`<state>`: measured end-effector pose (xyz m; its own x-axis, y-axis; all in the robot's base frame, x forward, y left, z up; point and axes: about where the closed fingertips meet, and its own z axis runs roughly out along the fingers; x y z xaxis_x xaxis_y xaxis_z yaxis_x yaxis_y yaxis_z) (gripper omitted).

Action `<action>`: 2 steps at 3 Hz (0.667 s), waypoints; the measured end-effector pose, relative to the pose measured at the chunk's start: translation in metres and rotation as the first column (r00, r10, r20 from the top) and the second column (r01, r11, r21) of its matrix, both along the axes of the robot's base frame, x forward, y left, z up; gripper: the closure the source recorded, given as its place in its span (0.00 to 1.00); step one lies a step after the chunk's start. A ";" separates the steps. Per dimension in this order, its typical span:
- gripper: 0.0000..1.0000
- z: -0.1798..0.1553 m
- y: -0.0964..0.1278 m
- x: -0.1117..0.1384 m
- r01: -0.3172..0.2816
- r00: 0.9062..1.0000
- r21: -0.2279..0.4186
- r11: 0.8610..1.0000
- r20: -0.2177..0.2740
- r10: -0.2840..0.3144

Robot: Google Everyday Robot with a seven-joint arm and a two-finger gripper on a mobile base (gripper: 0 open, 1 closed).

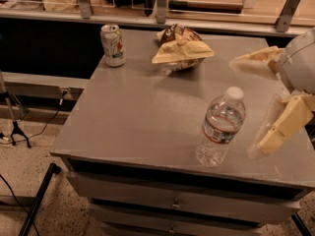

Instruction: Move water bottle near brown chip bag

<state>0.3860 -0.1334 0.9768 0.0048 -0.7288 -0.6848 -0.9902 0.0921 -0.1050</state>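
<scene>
The water bottle [221,127], clear ribbed plastic with a white cap and a red-banded label, stands upright near the front right of the grey table [133,122]. The brown chip bag [180,47], dark brown with a tan front, lies at the back middle of the table. My gripper [263,104] is at the right edge, open, with one tan finger [253,63] up behind and the other [280,127] low to the right of the bottle. It holds nothing and is apart from the bottle.
A white-green soda can [112,44] stands at the table's back left. A metal rail and shelf [162,18] run behind the table. Drawers [172,200] sit under the top. A dark stand leg and cables [29,181] lie on the floor at left.
</scene>
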 end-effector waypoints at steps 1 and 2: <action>0.00 0.001 0.000 0.000 0.000 1.000 0.006 1.000 0.003 0.000; 0.00 -0.002 -0.003 0.006 0.008 1.000 0.017 1.000 0.015 -0.008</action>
